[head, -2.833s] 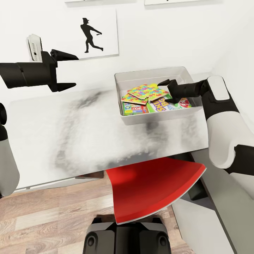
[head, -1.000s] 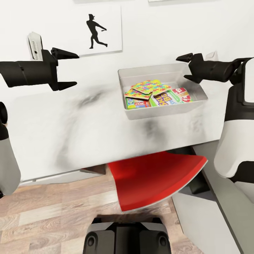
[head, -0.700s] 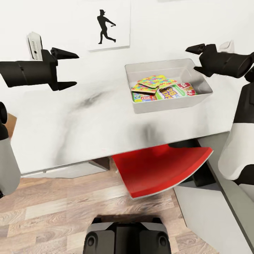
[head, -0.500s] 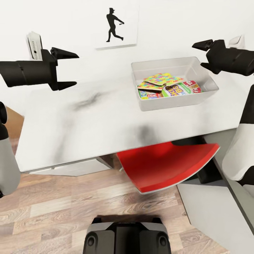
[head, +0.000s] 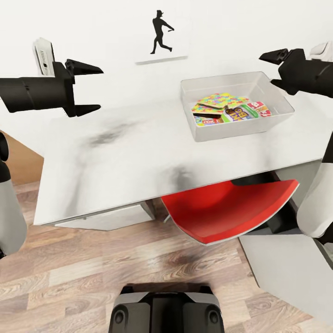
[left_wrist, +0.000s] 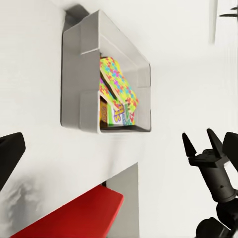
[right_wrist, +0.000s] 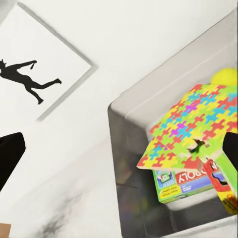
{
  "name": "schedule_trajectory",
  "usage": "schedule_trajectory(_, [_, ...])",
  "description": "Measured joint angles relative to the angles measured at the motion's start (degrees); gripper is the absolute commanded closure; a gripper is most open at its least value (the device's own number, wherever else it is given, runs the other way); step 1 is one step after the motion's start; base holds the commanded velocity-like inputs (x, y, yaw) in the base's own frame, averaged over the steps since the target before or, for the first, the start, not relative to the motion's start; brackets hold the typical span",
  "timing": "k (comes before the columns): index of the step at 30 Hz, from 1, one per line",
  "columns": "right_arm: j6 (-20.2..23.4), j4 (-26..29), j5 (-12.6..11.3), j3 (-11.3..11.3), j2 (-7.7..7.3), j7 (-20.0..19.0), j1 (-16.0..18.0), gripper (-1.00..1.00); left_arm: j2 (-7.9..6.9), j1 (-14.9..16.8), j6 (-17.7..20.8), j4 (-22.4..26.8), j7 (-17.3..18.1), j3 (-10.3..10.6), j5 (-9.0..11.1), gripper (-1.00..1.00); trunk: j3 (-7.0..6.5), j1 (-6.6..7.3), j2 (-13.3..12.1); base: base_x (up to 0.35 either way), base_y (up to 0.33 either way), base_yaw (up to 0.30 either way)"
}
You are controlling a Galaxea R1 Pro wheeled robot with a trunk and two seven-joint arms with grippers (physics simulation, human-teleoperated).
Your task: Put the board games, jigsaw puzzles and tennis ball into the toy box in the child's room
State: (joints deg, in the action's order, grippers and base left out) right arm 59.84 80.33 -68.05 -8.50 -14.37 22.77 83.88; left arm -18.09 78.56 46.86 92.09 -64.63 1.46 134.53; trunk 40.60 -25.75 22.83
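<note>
The light-grey toy box (head: 240,132) stands at the far right of the pale table (head: 125,152). Inside it, two multicoloured jigsaw puzzles (head: 217,99) lie over printed board games (head: 237,113). The right wrist view looks into the toy box (right_wrist: 148,99): a puzzle (right_wrist: 193,124) tilts over the Monopoly box (right_wrist: 186,181), with the tennis ball (right_wrist: 224,76) behind it. My right gripper (head: 267,69) hovers open and empty above the box's far right corner. My left gripper (head: 99,89) hangs open and empty over the table's far left. The left wrist view shows the toy box (left_wrist: 82,74) and my right gripper (left_wrist: 197,136).
A red chair seat (head: 226,208) pokes out from under the table's front edge, just ahead of my base. A lower grey section (head: 286,268) runs along the right. A black silhouette picture (head: 162,39) hangs on the white wall. Wood-plank floor (head: 92,273) lies in front.
My right gripper has lifted out of the toy box, open and empty. The whole view has shifted: the table and box now sit farther away and to the right. The left arm holds its pose.
</note>
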Motion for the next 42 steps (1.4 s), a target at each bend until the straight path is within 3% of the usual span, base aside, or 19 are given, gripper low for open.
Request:
schedule_trajectory(3, [0.0, 0.42, -0.01, 0.06, -0.42, 0.01, -0.29, -1.0, 0.11, 0.02, 0.03, 0.0, 0.13, 0.1, -0.01, -1.0, -0.11, 0.0, 0.0, -0.012, 0.05, -0.214])
schedule_trajectory(6, [0.01, 1.17, 0.14, 0.12, -2.57, 0.05, -2.43, -1.0, 0.85, 0.14, 0.07, 0.0, 0.25, 0.26, -0.01, -1.0, -0.21, 0.0, 0.0, -0.007, 0.03, -0.239])
schedule_trajectory(7, [0.0, 1.18, 0.0, 0.12, -2.6, 0.05, -2.46, -1.0, 0.86, 0.14, 0.08, 0.0, 0.26, 0.26, -0.01, -1.0, -0.24, 0.0, 0.0, -0.005, 0.022, -0.248])
schedule_trajectory(10, [0.01, 1.62, 0.07, -0.15, -6.01, 0.03, -5.31, -1.0, 2.88, 0.55, 0.2, 0.0, 0.27, 0.34, -0.01, -1.0, -0.34, 0.0, 0.0, -0.004, 0.015, -0.256])
schedule_trajectory(11, [0.0, 1.63, -0.11, -0.16, -6.04, 0.03, -5.34, -1.0, 2.91, 0.56, 0.22, 0.0, 0.28, 0.34, -0.01, -1.0, -0.37, 0.0, 0.0, -0.003, 0.011, -0.261])
schedule_trajectory(14, [0.0, 1.86, -0.76, -0.29, -10.15, 0.04, -7.67, -1.0, 5.82, 2.01, 0.3, 0.0, 0.02, 0.91, 0.0, -1.0, -0.47, 0.0, 0.0, -0.002, 0.008, -0.265])
schedule_trajectory(15, [0.0, 1.86, -0.96, -0.29, -10.2, 0.04, -7.69, -1.0, 5.85, 2.03, 0.32, 0.0, 0.02, 0.92, -0.01, -1.0, -0.51, 0.0, 0.0, -0.001, 0.006, -0.268])
schedule_trajectory(16, [0.0, 1.9, -1.29, -0.31, -11.69, 0.03, -8.55, -1.0, 7.02, 2.73, 0.3, 0.0, -0.1, 1.38, 0.0, -1.0, -0.54, 0.0, 0.0, -0.001, 0.005, -0.269])
schedule_trajectory(19, [0.0, 2.02, -3.94, -0.4, -16.4, 0.02, -11.77, -1.0, 10.8, 5.26, 0.28, -0.06, -0.4, 3.45, 0.0, -1.0, -0.66, 0.01, 0.01, -0.001, 0.003, -0.27])
schedule_trajectory(20, [0.0, 2.02, -4.15, -0.4, -16.44, 0.02, -11.81, -1.0, 10.84, 5.29, 0.32, -0.06, -0.39, 3.47, -0.01, -1.0, -0.7, 0.0, 0.0, -0.001, 0.002, -0.269])
schedule_trajectory(21, [0.0, 2.1, -5.25, -0.45, -17.92, 0.02, -12.95, -1.0, 12.01, 6.09, 0.25, -0.08, -0.45, 4.19, 0.01, -1.0, -0.74, 0.01, 0.0, 0.0, 0.002, -0.267])
schedule_trajectory(24, [0.0, 2.45, -9.84, -0.55, -22.49, 0.01, -16.47, -1.0, 15.55, 7.93, 0.17, -0.08, -0.49, 5.93, -1.96, -1.0, -0.89, 0.01, 0.01, 0.0, 0.001, -0.261])
schedule_trajectory(25, [-0.01, 2.46, -10.03, -0.55, -22.53, 0.01, -16.51, -1.0, 15.59, 7.95, 0.2, -0.09, -0.48, 5.95, -2.04, -1.0, -0.94, 0.0, 0.0, 0.0, 0.001, -0.254])
schedule_trajectory(28, [0.0, 2.77, -14.41, -0.57, -26.78, 0.03, -20.14, -1.0, 18.65, 8.89, 0.09, -0.05, -0.44, 7.0, -4.02, -1.0, -1.1, 0.01, 0.0, -0.012, 0.001, -0.247])
schedule_trajectory(29, [-0.01, 2.78, -14.56, -0.57, -26.82, 0.03, -20.19, -1.0, 18.68, 8.9, 0.11, -0.06, -0.44, 7.01, -4.07, -1.0, -1.16, 0.0, 0.0, -0.029, 0.0, -0.242])
schedule_trajectory(32, [-0.01, 2.96, -17.49, -0.67, -29.75, 0.01, -23.55, -1.0, 20.64, 9.33, 0.06, -0.04, -0.41, 8.04, -5.37, -1.0, -1.35, 0.0, 0.0, -0.042, 0.0, -0.235])
schedule_trajectory(36, [-0.01, 3.11, -18.82, -0.87, -31.35, -0.17, -25.72, -1.0, 21.43, 9.46, -0.11, -0.05, -0.35, 9.35, -5.94, -1.0, -1.61, 0.0, 0.0, -0.033, 0.0, -0.229])
schedule_trajectory(39, [-0.01, 4.85, -19.98, -1.29, -33.43, -0.41, -29.34, -1.0, 22.11, 9.44, -0.43, -0.06, -0.28, 11.37, -6.44, -1.0, -1.81, 0.01, 0.0, -0.018, 0.0, -0.224])
schedule_trajectory(42, [-0.01, 7.07, -20.73, -1.84, -34.31, -0.51, -32.21, -1.0, 22.43, 9.37, -0.6, -0.07, -0.22, 12.3, -6.63, -1.0, -2.02, 0.01, 0.0, -0.011, 0.0, -0.221])
